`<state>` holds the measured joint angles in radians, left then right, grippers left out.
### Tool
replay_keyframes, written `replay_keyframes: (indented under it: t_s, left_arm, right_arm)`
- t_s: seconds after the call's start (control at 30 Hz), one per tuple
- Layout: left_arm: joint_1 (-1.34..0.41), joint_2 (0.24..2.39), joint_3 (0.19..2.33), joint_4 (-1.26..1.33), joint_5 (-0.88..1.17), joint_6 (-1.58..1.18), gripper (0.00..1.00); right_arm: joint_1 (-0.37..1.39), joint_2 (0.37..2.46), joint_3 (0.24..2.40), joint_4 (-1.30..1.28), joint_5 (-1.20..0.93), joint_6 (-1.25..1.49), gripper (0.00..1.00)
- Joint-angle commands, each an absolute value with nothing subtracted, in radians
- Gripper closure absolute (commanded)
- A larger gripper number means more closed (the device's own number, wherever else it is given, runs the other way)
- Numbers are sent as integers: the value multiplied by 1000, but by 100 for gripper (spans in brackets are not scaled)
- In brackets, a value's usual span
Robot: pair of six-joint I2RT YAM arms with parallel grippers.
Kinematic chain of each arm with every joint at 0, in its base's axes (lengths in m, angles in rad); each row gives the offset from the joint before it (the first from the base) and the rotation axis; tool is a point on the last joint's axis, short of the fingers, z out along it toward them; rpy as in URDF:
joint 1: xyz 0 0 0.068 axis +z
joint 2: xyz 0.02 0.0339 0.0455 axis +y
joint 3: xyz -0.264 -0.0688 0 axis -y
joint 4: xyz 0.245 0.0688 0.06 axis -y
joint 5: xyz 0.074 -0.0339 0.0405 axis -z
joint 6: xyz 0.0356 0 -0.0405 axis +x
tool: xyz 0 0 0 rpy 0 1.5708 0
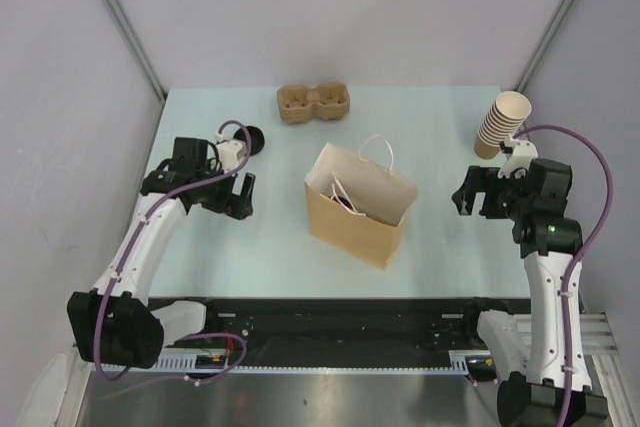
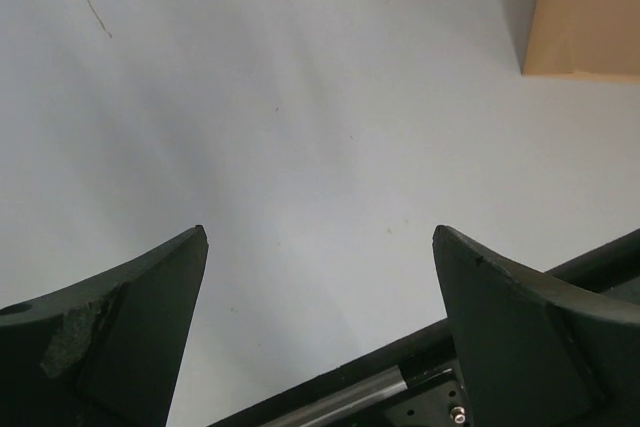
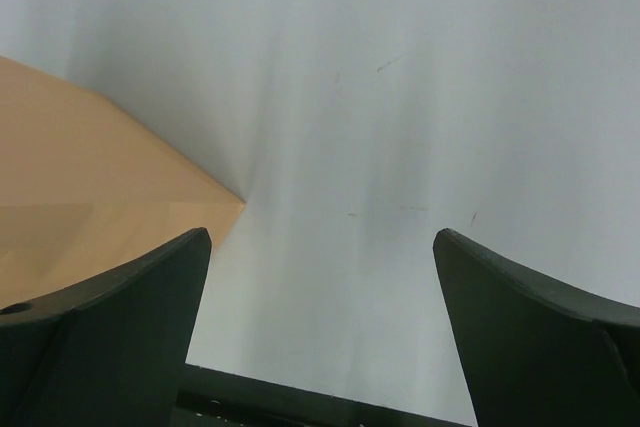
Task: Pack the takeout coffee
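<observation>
Inside the open paper bag [image 1: 352, 229] we make out a dark round shape, seemingly the takeout coffee's black lid [image 1: 347, 203]. The left gripper [image 2: 320, 237] hangs left of the bag and the right gripper [image 3: 320, 237] right of it, both with jaws spread wide, holding nothing.

The white booth around me, with one pale table

In front of me lies a pale blue-green table [image 1: 450, 257], smooth and matt, with a few fine scratches when seen from close. Plain grey-white walls close it on three sides: the back wall [image 1: 340, 7], the left wall [image 1: 50, 97] and the right wall [image 1: 605, 97]. A thin metal post [image 1: 120, 17] runs up in each far corner. Along the near edge a black rail [image 1: 340, 322] crosses the width, above a brushed metal plate [image 1: 330, 402]. The light is soft and even.
</observation>
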<state>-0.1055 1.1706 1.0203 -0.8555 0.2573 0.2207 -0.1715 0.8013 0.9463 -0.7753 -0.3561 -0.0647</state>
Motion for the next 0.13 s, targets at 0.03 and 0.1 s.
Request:
replay_keyframes:
  t_s: [0.03,0.1]
  left_arm:
    - [-109,1149,1023,-773,235,222,0]
    - [-107,1161,1054,-782,245,213,0]
  right_arm:
    - [-178,790,966,-747,-393,-78,0]
    - [-183,790,966,-744,-396,-80,0]
